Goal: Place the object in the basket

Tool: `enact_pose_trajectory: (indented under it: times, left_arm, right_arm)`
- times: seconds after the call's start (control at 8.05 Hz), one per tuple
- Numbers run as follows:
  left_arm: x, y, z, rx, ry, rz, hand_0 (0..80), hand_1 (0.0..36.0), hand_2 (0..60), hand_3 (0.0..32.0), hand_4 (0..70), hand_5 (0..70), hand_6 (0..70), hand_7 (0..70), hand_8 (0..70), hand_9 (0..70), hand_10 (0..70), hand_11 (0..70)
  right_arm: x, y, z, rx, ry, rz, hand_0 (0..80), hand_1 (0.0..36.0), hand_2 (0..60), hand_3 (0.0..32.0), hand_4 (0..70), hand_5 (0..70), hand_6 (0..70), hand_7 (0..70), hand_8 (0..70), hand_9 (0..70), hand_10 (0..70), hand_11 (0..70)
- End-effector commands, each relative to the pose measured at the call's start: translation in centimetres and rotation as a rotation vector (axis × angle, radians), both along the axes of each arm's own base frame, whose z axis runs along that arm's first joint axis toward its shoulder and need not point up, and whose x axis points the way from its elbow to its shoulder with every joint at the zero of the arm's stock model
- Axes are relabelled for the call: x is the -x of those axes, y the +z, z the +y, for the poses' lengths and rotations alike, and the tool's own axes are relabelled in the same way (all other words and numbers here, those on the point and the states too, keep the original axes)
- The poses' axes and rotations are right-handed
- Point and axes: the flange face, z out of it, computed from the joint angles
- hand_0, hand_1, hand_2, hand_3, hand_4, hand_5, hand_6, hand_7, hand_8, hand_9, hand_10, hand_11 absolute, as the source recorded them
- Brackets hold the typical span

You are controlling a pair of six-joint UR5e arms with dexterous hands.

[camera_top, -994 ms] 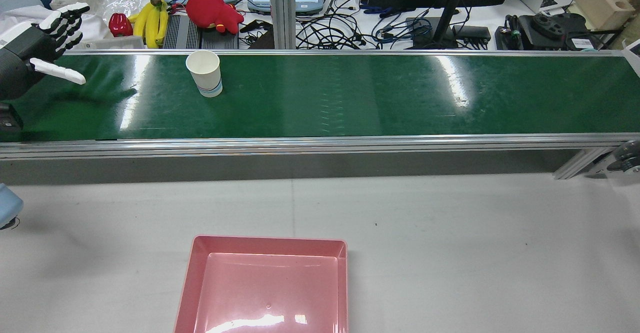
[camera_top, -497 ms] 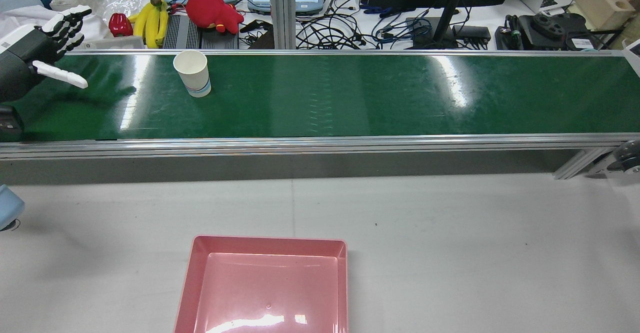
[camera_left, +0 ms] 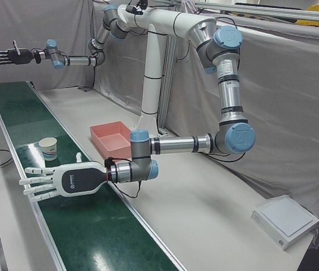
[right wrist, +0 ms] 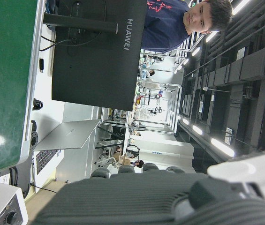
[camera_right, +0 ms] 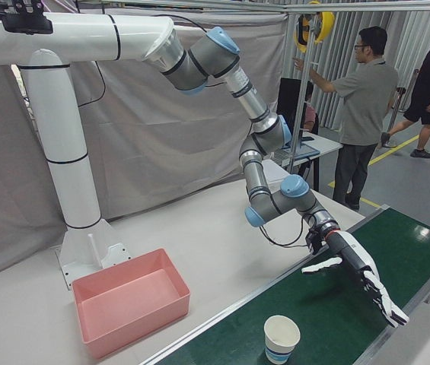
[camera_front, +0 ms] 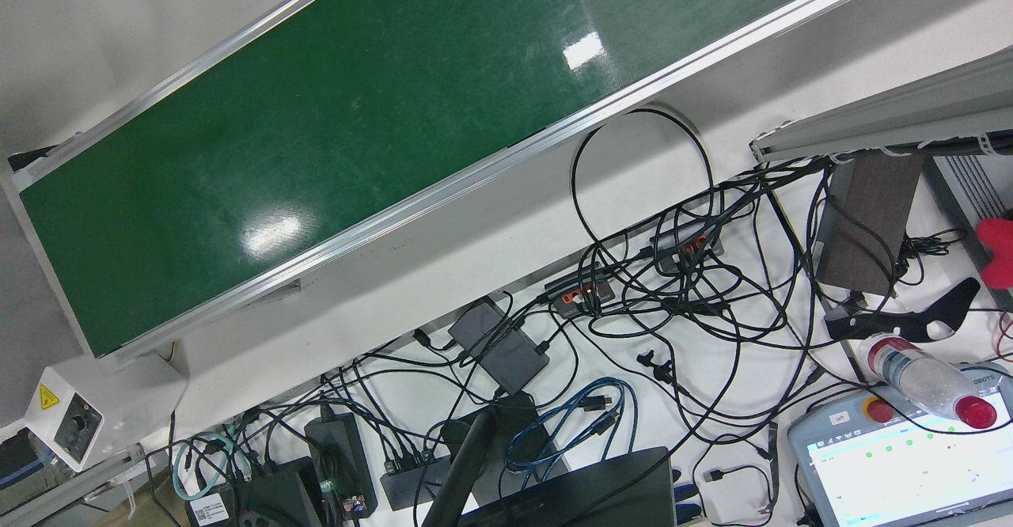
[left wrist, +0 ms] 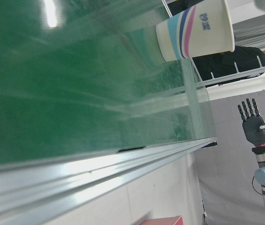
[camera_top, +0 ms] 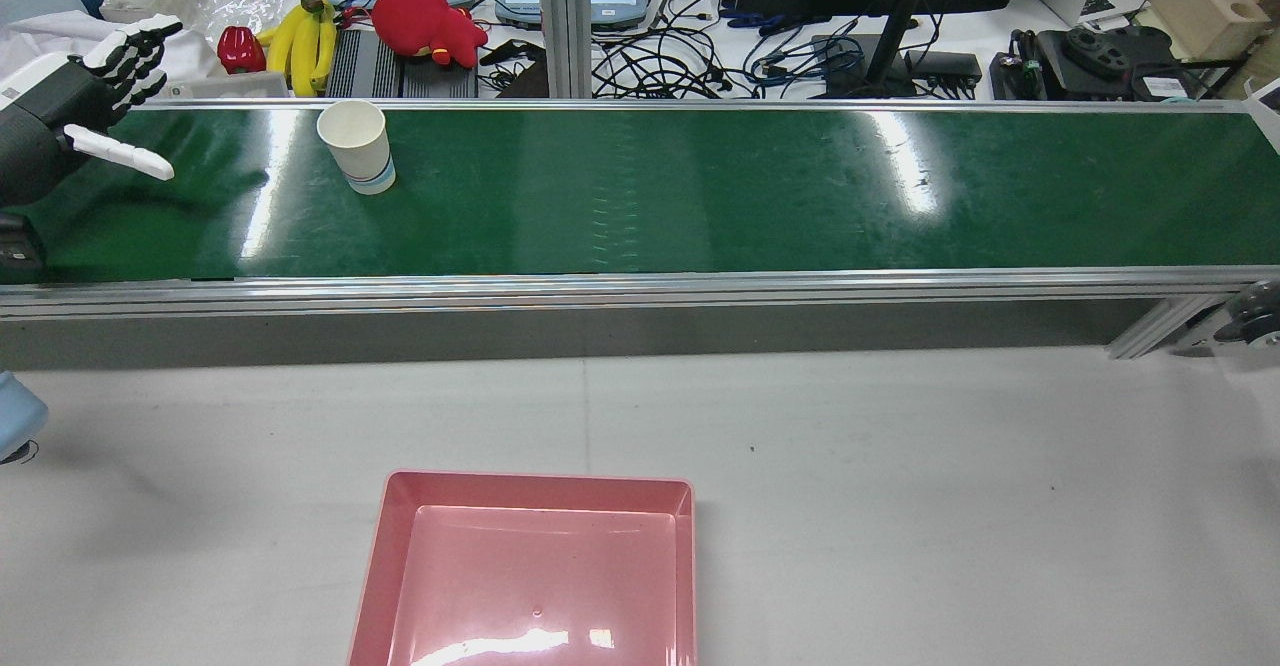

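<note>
My left hand (camera_top: 60,111) is flat and open over the green conveyor belt (camera_top: 700,196). The fingers are stretched out and spread, the thumb stands off to the side, and nothing is in the palm. From the station's front corner the same hand (camera_left: 69,180) hangs level over the belt; no part of it touches the surface.

The paper cup (camera_top: 355,146) stands upright on the belt, mouth up. It is white with coloured bands near its base. It stands beside my fingers, on the thumb side of the left hand, clearly apart from it. My left hand camera sees the cup (left wrist: 195,30) ahead with bare belt between us. The other corner view shows the cup (camera_right: 281,338) near the middle of the belt's width and my left hand (camera_right: 355,266) beside it, not touching.

The pink basket (camera_top: 540,481) sits on the white table off the belt, behind my left hand and towards my base.

My right hand (camera_left: 7,55) is held high beyond the far end of the belt, well away from the cup and the basket. Its fingers are open and straight, and it holds nothing.
</note>
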Motion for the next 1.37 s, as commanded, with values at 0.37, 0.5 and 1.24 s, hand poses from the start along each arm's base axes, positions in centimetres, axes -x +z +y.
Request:
enact_pose_trajectory:
  times: [0.37,0.5,1.24]
  left_arm:
    - [-0.1,0.7,0.3,0.008,0.0,-0.013,54.5,10.4,0.0,8.4,0.0,18.2,0.0,0.0,0.0,0.0,2.5,5.6]
    - [-0.8,0.8,0.5,0.009,0.012,-0.014,54.2,10.2,0.0,8.8,0.0,18.0,0.0,0.0,0.0,0.0,2.4,5.4]
    - [-1.1,-0.1,0.1,-0.003,0.024,0.038,53.7,10.4,0.0,8.8,0.0,18.1,0.0,0.0,0.0,0.0,2.6,5.8]
  right_arm:
    - [0.0,0.0,0.0,0.0,0.0,0.0,0.0,0.0,0.0,0.0,0.0,0.0,0.0,0.0,0.0,0.0,0.0,0.0]
    - [0.0,0.0,0.0,0.0,0.0,0.001,0.0,0.0,0.0,0.0,0.0,0.0,0.0,0.0,0.0,0.0,0.0,0.0]
    - [0.0,0.0,0.0,0.0,0.0,0.001,0.0,0.0,0.0,0.0,0.0,0.0,0.0,0.0,0.0,0.0,0.0,0.0]
